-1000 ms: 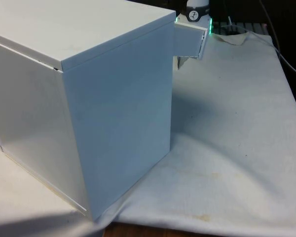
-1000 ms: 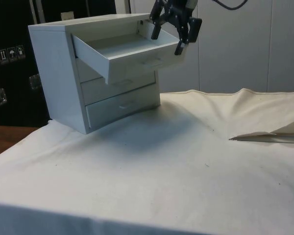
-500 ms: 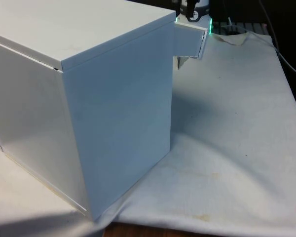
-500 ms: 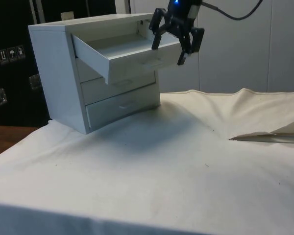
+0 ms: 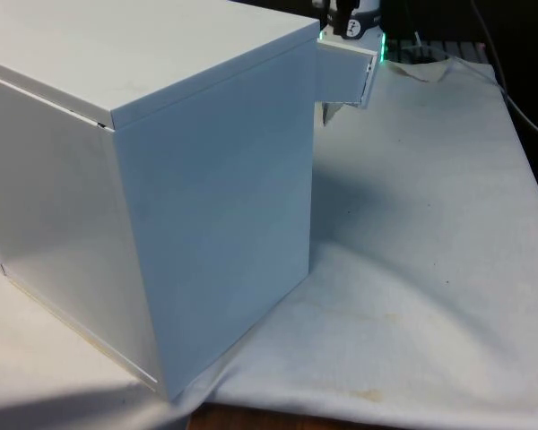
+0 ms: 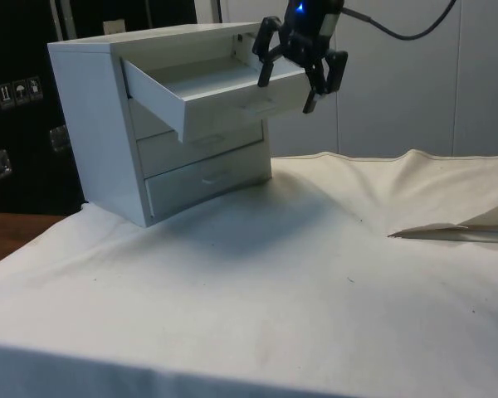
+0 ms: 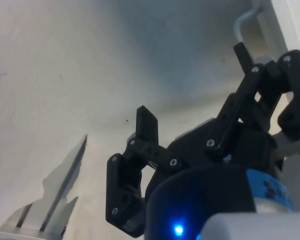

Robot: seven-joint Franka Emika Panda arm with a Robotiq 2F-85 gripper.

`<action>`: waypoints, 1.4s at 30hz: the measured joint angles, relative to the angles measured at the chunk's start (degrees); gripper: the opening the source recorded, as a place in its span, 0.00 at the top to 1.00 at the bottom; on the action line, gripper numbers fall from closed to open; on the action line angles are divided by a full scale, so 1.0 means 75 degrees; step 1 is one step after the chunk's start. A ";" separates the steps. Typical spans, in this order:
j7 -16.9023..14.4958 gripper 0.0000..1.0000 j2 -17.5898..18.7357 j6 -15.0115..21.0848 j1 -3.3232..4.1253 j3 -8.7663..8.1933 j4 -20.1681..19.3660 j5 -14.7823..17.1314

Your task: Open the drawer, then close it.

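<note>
A white chest of drawers (image 6: pixel 108 124) stands on the cloth, turning its back and side (image 5: pixel 161 197) to the front view. Its top drawer (image 6: pixel 207 91) is pulled out; its end pokes past the chest (image 5: pixel 345 76). The two lower drawers (image 6: pixel 207 170) are shut. My gripper (image 6: pixel 288 83) hangs at the outer end of the open drawer's front, open, with nothing between its fingers. In the wrist view the gripper (image 7: pixel 195 90) is spread wide, and the drawer's curved metal handle (image 7: pixel 242 22) lies just beyond one fingertip (image 7: pixel 242 52).
White cloth (image 6: pixel 299 274) covers the table in front of the chest. A raised fold of cloth (image 6: pixel 452 228) lies at the side view's right. Cables (image 5: pixel 511 81) run down at the front view's far right.
The gripper has come down and a little outward from above the drawer's rim to the level of its front. The drawer stays pulled out by the same amount.
</note>
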 measured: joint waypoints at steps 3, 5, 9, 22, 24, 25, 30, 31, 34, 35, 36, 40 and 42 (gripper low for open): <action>0.0138 0.00 0.0008 -0.0046 -0.0008 0.0000 0.0000 -0.0206; 0.0321 0.00 0.0031 -0.0092 -0.0008 0.0000 0.0000 -0.0428; 0.0558 0.00 0.0107 -0.0092 -0.0023 0.0000 0.0000 -0.0657; 0.1543 0.00 0.0451 -0.0099 -0.0061 0.0000 0.0038 -0.1291; 0.1673 0.00 0.0489 -0.0099 -0.0061 0.0000 0.0053 -0.1360; 0.1673 0.00 0.0489 -0.0099 -0.0061 0.0000 0.0053 -0.1360; 0.1963 0.00 0.0550 -0.0099 -0.0061 0.0000 0.0115 -0.1429; 0.1994 0.00 0.0558 -0.0099 -0.0069 0.0000 0.0122 -0.1429; 0.2055 0.06 0.0573 -0.0099 -0.0069 -0.0008 0.0138 -0.1429; 0.2108 0.11 0.0588 -0.0099 -0.0069 -0.0015 0.0153 -0.1429; 0.2124 0.16 0.0588 -0.0099 -0.0069 -0.0015 0.0160 -0.1429; 0.2177 0.39 0.0596 -0.0099 -0.0069 -0.0023 0.0168 -0.1429; 0.2193 0.49 0.0596 -0.0099 -0.0069 -0.0031 0.0168 -0.1429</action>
